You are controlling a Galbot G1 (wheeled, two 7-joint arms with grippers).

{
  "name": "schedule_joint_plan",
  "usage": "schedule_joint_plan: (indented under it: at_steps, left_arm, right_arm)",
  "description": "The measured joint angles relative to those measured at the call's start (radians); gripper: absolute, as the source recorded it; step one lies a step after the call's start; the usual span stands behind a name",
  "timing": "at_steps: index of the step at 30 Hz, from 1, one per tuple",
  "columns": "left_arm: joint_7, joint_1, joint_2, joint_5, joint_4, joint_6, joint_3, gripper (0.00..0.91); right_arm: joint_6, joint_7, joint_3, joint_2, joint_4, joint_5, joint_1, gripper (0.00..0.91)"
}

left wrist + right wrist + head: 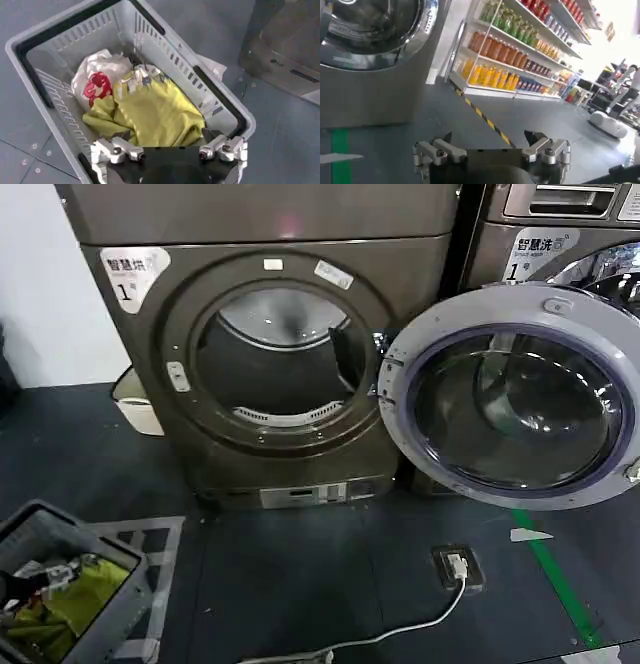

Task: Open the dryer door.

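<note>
Dryer door (515, 396) stands swung wide open at the right of the head frame, round, pale grey rim with dark tinted glass, hinged at its left edge against the dryer (270, 344) front. The dryer takes up the upper centre of the head frame, dark bronze body, and its round opening (275, 364) is fully exposed with the drum interior and a perforated strip at the lower lip visible. A white label with "1" (130, 272) sits at the dryer's upper left corner. A second machine (560, 234) stands at the upper right behind the open door, with its own white label. A white container (138, 402) sits on the floor just beside the dryer's left lower side. Lower centre right, a floor socket (457, 567) with a white cable running toward the bottom edge; a green floor stripe (555, 574) runs diagonally nearby. Lower left corner holds a grey laundry basket (60, 584) with yellow-green cloth in it. In the left wrist view the left gripper (170, 150) hangs above that basket (235, 112), fingers spread apart and holding nothing, over a yellow garment (155, 112) and a white and red bag (97, 80). In the right wrist view the right gripper (492, 147) also has its fingers apart and empty, above dark floor, with shelves of bottled drinks (520, 45) across the upper frame and a metal machine front (375, 55) at upper left.
</note>
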Motion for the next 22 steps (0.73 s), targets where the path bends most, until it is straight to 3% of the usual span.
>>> schedule_joint_plan:
  at_steps: [22]
  left_arm:
    - [0.003,0.017,-0.004,0.021,-0.004,0.0,-0.003,0.907]
  right_arm:
    - [0.007,-0.02,0.001,0.008,-0.003,-0.022,0.005,0.907]
